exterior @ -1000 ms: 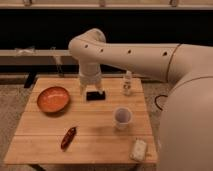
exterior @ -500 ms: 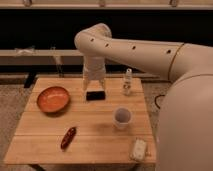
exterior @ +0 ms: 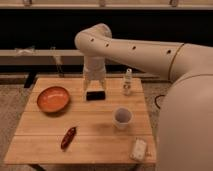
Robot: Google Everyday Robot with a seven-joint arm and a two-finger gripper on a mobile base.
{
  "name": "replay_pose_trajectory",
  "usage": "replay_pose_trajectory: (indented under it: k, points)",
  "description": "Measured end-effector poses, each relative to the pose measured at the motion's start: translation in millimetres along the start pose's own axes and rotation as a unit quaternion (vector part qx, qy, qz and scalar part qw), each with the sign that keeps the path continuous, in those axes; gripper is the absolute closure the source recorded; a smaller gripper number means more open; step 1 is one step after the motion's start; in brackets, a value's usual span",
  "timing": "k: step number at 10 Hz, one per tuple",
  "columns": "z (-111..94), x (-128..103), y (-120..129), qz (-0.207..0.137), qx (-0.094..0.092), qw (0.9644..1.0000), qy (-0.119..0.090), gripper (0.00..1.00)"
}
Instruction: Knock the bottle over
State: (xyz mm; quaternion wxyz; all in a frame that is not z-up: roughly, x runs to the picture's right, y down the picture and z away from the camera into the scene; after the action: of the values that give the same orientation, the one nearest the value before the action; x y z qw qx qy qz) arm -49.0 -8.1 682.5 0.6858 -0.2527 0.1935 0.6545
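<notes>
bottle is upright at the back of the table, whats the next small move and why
Probably sweep the gripper rightward in the view into the bottle: it stands upright and untouched, and the gripper hangs over the black object just beside it.

— Colours on the counter?
— Pale wood grain. 1 orange bowl, 1 white cup, 1 dark red item, 1 black slab.
— The end effector?
— Cream, well above the black slab, near the whitish bottle.
</notes>
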Motion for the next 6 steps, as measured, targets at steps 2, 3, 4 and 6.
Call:
replay_pose_trajectory:
  k: [2,3,4,6]
  points:
    - [0,-11,-12,0.004,-0.001,1.0000,-0.005,0.35]
    - [0,-23,-21,0.005,0.000,0.9999,-0.011,0.35]
    - [1,-35,-32,0.007,0.003,0.9999,-0.012,0.35]
    - [3,-73,-68,0.012,0.013,0.9997,-0.019,0.35]
